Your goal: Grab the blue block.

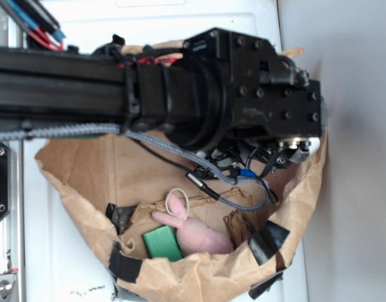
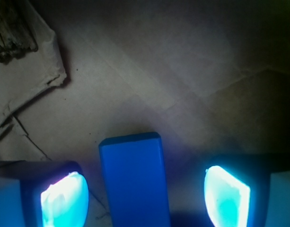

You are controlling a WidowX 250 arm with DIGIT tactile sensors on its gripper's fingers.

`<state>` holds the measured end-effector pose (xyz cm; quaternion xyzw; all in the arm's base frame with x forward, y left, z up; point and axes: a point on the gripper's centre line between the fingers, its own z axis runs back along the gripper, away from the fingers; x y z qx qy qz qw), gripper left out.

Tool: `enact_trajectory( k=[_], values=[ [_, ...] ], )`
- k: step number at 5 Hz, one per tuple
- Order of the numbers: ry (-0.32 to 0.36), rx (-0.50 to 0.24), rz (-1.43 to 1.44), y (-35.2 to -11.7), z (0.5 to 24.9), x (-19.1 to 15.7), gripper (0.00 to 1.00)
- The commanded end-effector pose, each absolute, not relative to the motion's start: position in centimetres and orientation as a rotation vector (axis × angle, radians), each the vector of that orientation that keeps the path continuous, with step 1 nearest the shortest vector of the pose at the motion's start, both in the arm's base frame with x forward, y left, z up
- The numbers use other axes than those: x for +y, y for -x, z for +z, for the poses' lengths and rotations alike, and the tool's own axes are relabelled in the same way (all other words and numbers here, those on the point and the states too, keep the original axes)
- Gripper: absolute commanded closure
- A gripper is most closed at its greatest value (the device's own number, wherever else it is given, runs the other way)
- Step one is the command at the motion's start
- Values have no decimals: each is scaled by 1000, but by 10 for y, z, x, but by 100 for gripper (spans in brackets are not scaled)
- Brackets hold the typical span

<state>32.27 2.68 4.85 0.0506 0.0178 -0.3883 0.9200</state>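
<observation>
Fingers (image 2: 145, 198): spread wide, holding nothing, pads glowing at lower left and lower right of the wrist view. Blue block (image 2: 134, 182): lower centre, flat on brown paper (image 2: 182, 71), between the pads but nearer the left one. Long axis runs up-frame, across my closing line. I would shift slightly left, descend, then close on its long sides.

I see a smooth blue block (image 2: 134, 182) on creased matt brown paper (image 2: 173, 85); beside the green block (image 1: 162, 243), a plush pink rabbit (image 1: 196, 231).
</observation>
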Motion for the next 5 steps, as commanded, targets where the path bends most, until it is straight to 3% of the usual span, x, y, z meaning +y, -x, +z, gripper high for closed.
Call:
enact_trajectory(
  k=[1, 2, 3, 5],
  values=[
    [-110, -41, -833, -313, 67, 28, 0],
    [-102, -15, -858, -301, 64, 33, 0],
    [-125, -41, -880, -290, 55, 39, 0],
    [-163, -51, -821, -312, 35, 31, 0]
  ],
)
